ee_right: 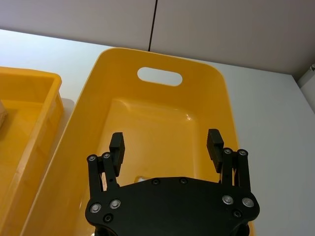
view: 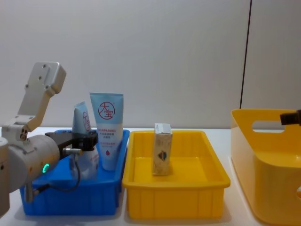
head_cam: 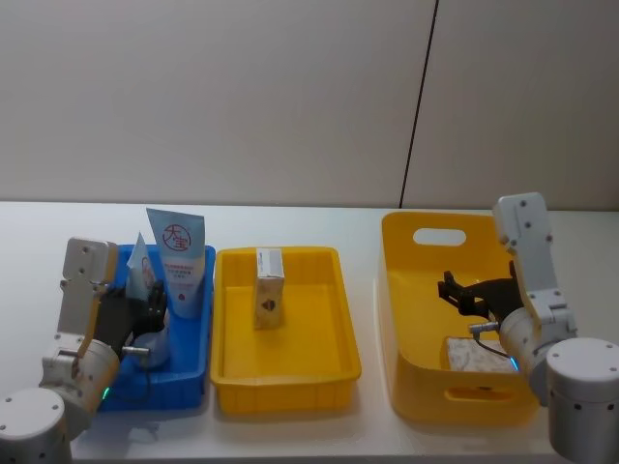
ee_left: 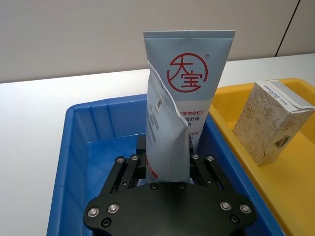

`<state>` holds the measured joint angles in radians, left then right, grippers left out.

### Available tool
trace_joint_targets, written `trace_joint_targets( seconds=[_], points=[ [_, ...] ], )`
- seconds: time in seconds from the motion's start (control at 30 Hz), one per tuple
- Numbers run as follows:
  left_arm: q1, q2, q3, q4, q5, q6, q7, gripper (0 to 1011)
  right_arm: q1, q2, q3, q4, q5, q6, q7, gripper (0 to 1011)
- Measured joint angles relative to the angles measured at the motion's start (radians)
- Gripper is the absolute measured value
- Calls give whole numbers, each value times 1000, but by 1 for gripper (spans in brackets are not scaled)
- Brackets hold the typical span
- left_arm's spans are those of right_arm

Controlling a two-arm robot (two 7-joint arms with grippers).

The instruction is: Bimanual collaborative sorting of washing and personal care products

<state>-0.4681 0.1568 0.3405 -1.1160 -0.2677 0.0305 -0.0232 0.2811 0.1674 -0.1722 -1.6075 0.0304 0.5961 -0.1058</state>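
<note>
Left end effector (head_cam: pixel 150 307), lower left of head view: closed on the lower body of the nearer tube (ee_left: pixel 165 132), which stands upright between its fingers. White tube, pale blue top, slightly tilted.

Just behind it, touching or nearly so: the taller tube (ee_left: pixel 189 78), upright, with a red round logo on its face. Both stand in the blue tray (head_cam: pixel 198 372), at the left of the surface (head_cam: pixel 290 217).

Right end effector (ee_right: pixel 166 145), right of head view: fingers spread wide, nothing between them, hanging over the yellow bin (ee_right: pixel 96 93), the one with the handle slot.

Low in that bin, near its front wall, a second carton (head_cam: pixel 472 354) lies flat: pale, patterned.

Centre of frame: shallow yellow tray (head_cam: pixel 232 377) between blue tray and bin. One cream carton (head_cam: pixel 269 288) stands upright in it, with a dark diamond logo on its front, well apart from both end effectors.
</note>
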Motion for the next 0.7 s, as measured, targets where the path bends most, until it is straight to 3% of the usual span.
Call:
trace_joint_targets(
  seconds=[0.7],
  points=[
    [-1, 0, 0, 1, 0, 0, 0, 309, 0, 0, 0, 0, 0, 0, 0, 1004]
  ],
)
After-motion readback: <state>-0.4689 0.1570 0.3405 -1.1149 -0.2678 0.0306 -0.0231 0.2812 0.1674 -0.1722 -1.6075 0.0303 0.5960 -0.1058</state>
